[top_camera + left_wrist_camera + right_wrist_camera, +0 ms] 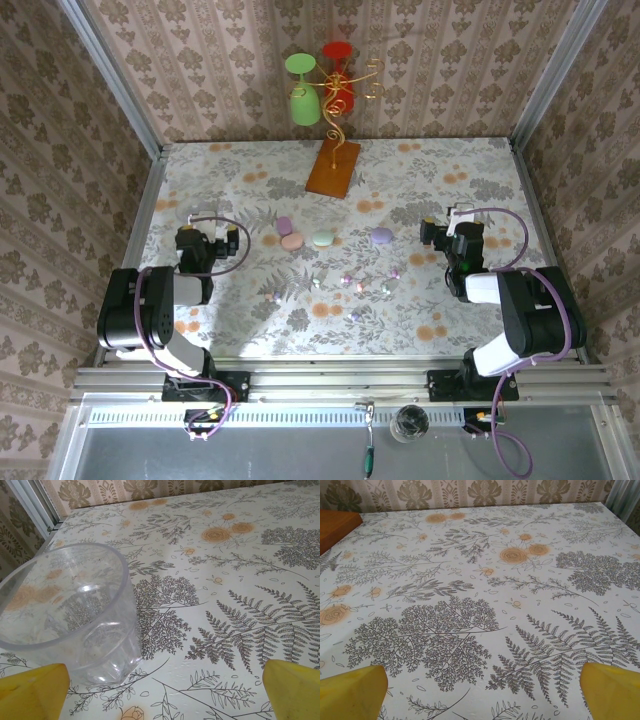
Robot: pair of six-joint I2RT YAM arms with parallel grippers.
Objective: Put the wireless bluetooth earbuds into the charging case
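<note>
Pickup isn't going yet: over the tabletop [250, 330], left gripper [162, 687] and right gripper [481, 691] are hanging wide open, holding nothing. The charging cases [322, 238] are sitting mid-table, earbuds [361, 285] lying just toward the near edge, needing a delicate pinch next

On the worktop [450, 170] a row of cases [322, 239] lies across the middle, the earbuds [361, 286] scattered before it nearer the arms, a stand [333, 165] behind at the far edge, and a cup [75, 615] just left of the left tool [162, 692].
</note>
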